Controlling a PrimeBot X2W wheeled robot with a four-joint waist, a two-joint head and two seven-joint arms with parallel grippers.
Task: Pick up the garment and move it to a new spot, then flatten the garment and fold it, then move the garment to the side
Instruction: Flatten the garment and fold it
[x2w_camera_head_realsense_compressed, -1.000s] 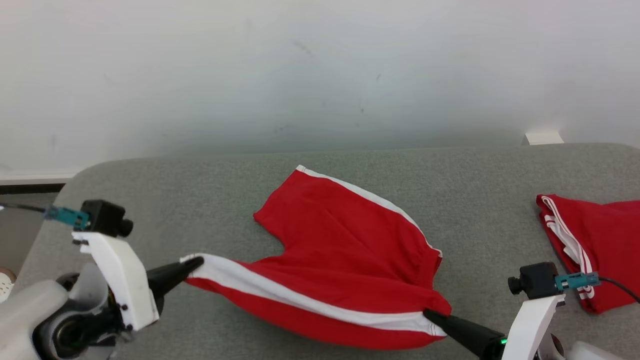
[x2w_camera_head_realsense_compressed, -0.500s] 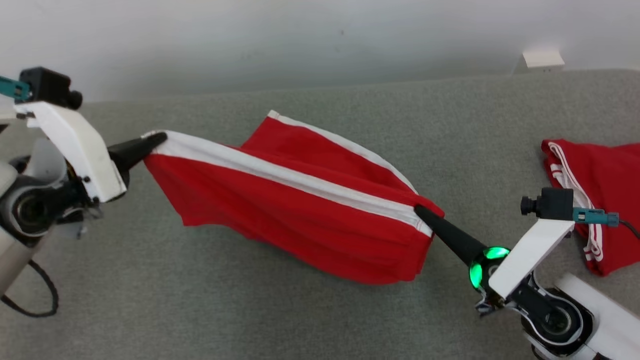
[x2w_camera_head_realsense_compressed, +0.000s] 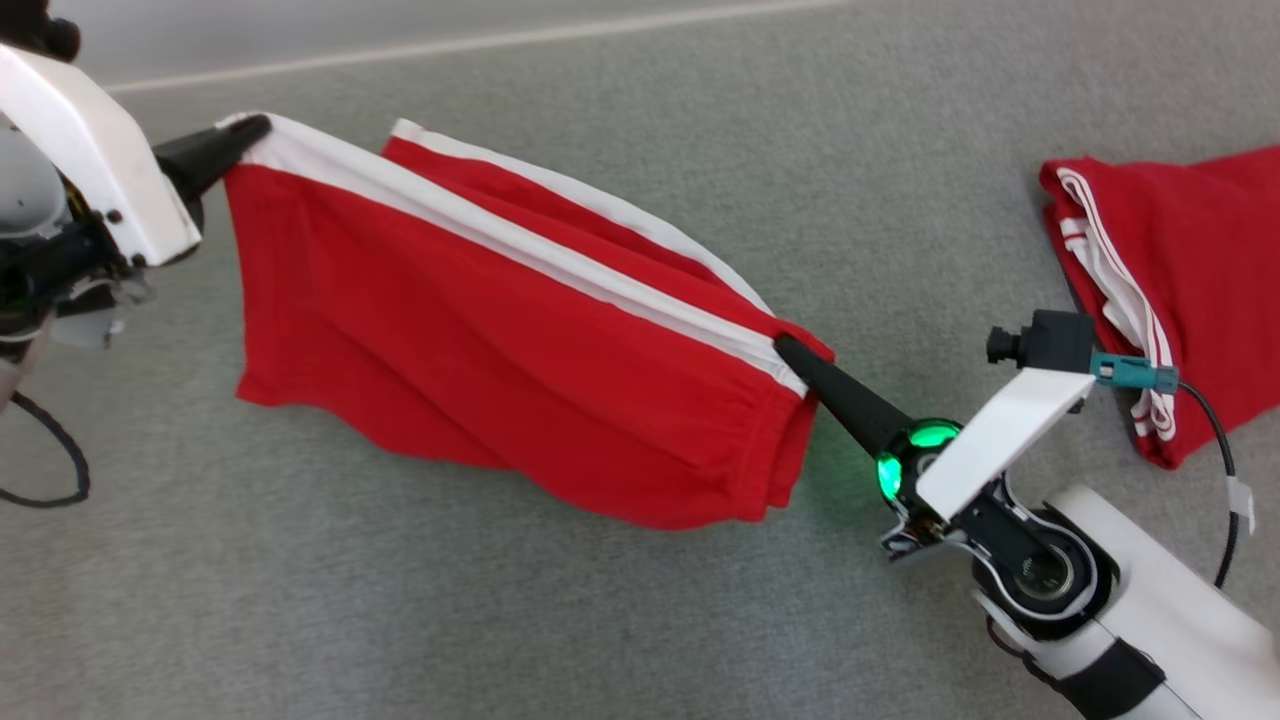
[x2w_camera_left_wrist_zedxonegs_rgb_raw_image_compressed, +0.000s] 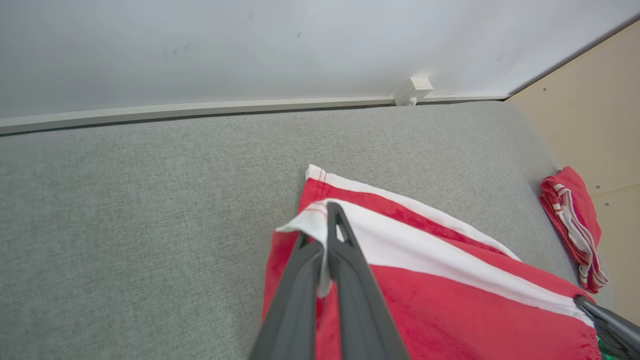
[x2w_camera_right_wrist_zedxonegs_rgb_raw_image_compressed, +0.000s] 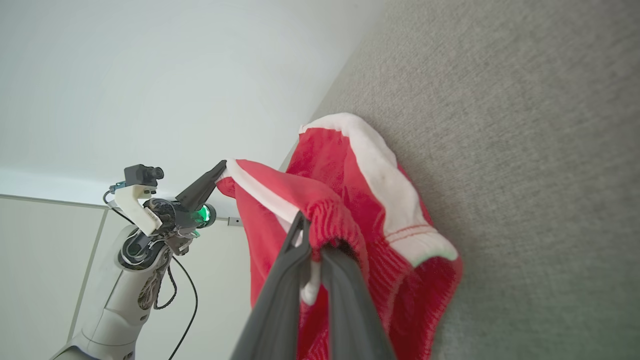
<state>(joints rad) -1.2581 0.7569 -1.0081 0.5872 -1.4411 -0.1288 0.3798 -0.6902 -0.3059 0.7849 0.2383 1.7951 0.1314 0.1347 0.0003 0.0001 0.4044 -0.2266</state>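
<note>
2 ends of red garment in left hand and right hand

Second garment runs off the right edge; left tool's wrist cropped at left

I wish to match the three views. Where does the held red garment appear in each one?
Head view: the garment spans the centre, upper left to middle right.
Left wrist view: the garment lies lower centre to lower right.
Right wrist view: the garment hangs at centre.
Shared landmark: the left gripper pinching its white-striped corner.
</note>
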